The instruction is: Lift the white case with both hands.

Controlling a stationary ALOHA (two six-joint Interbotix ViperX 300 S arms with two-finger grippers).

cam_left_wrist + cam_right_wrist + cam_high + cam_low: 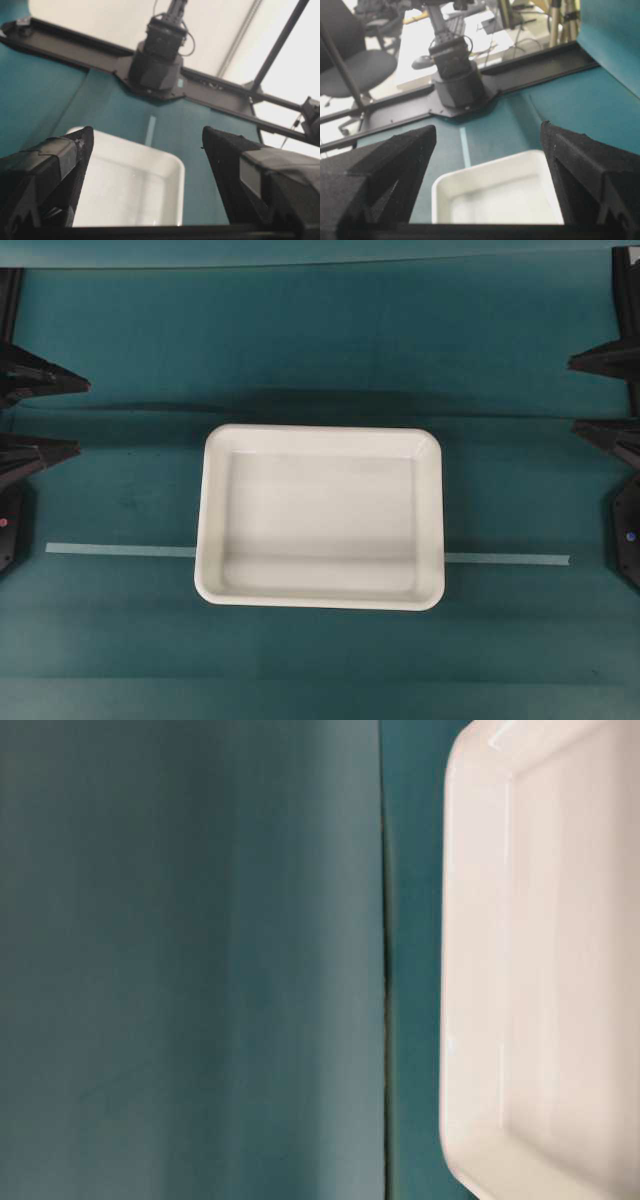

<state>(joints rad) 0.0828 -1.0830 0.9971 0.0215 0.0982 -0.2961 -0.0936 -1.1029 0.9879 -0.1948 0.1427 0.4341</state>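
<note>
The white case (320, 517) lies flat at the centre of the overhead frame, straddling the tape strip (505, 559), while the left gripper (40, 415) and right gripper (605, 395) wait at opposite edges—jaws spread wide, empty—presumably to take opposite rims.

Your view beyond the right end effector: a teal-covered tabletop (580, 107) bordered by a black frame rail (540, 62), a teal panel (612, 35) rising at one side. Past the rail, a black office chair (355, 62) stands on a bright, washed-out floor. Beyond the left end effector, a pale wall (100, 20) and a slanting dark pole (280, 42).
</note>
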